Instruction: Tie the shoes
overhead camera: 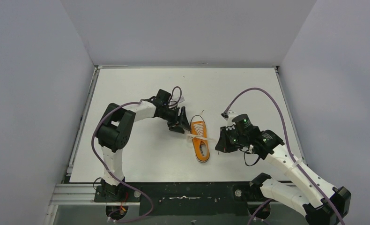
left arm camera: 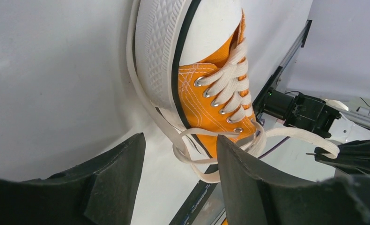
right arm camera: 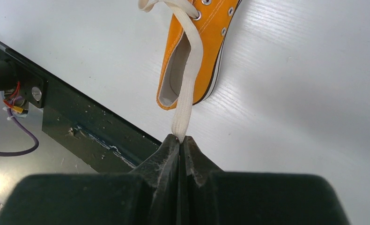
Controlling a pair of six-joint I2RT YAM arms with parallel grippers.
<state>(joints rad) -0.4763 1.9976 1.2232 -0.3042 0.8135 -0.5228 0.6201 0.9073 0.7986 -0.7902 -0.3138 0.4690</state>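
Observation:
A small orange sneaker [overhead camera: 200,139] with white sole and whitish laces lies mid-table, toe toward the far side. It also shows in the left wrist view [left arm camera: 211,89] and the right wrist view [right arm camera: 197,51]. My left gripper [overhead camera: 179,126] is open just left of the shoe's toe; a loose loop of lace [left arm camera: 192,150] lies between and beyond its fingers, not gripped. My right gripper [overhead camera: 219,143] is shut on the end of a lace [right arm camera: 185,93], which runs slack from the top eyelets to the fingertips [right arm camera: 173,145], right of the heel.
The table's dark front rail [right arm camera: 94,126] runs close under the shoe's heel. The left arm's elbow [overhead camera: 113,129] stands at the table's left. Purple cables [overhead camera: 262,93] arc over the right side. Grey walls enclose the table.

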